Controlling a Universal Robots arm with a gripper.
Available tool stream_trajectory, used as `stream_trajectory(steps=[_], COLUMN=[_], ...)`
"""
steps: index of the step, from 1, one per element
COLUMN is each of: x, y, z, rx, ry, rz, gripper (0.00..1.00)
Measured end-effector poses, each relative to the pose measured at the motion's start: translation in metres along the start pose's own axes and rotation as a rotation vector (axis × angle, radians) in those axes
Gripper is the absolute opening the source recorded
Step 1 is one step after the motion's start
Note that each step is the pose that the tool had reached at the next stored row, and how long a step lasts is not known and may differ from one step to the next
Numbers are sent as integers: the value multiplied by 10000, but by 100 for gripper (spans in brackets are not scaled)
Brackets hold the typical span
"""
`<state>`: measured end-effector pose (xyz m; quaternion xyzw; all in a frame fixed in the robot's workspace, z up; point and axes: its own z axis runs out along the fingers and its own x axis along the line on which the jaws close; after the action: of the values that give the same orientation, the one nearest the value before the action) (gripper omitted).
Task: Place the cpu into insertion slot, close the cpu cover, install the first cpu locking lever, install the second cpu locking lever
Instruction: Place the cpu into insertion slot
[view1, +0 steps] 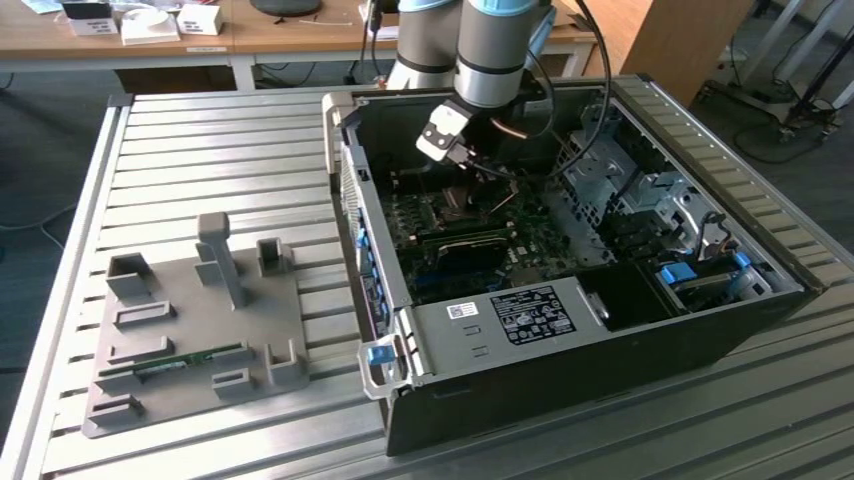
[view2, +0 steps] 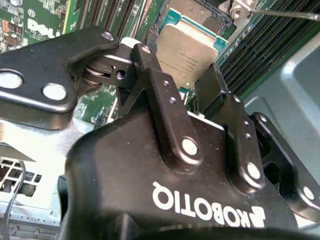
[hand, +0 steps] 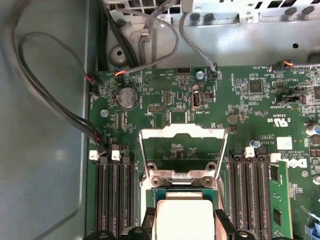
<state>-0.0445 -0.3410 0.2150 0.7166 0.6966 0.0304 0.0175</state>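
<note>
My gripper (view2: 177, 62) is shut on the cpu (view2: 187, 45), a flat silver-grey square held by two opposite edges between the black fingers (view2: 150, 75). The chip hangs tilted just over the insertion slot (view2: 197, 10), a dark pinned socket on the green motherboard (hand: 250, 115). In the first wrist view the cpu (hand: 182, 220) sits between the fingertips (hand: 220, 222), covering most of the slot's rim (hand: 165, 192). The cpu cover (hand: 182, 131), a silvery frame, stands swung open beyond the slot. In the exterior view the gripper (view1: 461, 165) is down inside the open computer case (view1: 561, 400).
Long black memory slots (hand: 112, 195) flank the socket on both sides. Loose cables (hand: 55, 105) run along the case wall. A thin metal rod (view2: 285, 14) lies beside the socket. A white-labelled grey box (view1: 534, 312) sits in the case. A grey fixture plate (view1: 200, 320) lies on the slatted table.
</note>
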Motion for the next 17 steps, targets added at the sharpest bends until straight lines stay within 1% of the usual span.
stream_trajectory(steps=[3, 17], x=[-1, -2], y=[-11, -30], z=[22, 44], rx=[0, 2], ry=[1, -3], rz=[-1, 0], gripper=[54, 54])
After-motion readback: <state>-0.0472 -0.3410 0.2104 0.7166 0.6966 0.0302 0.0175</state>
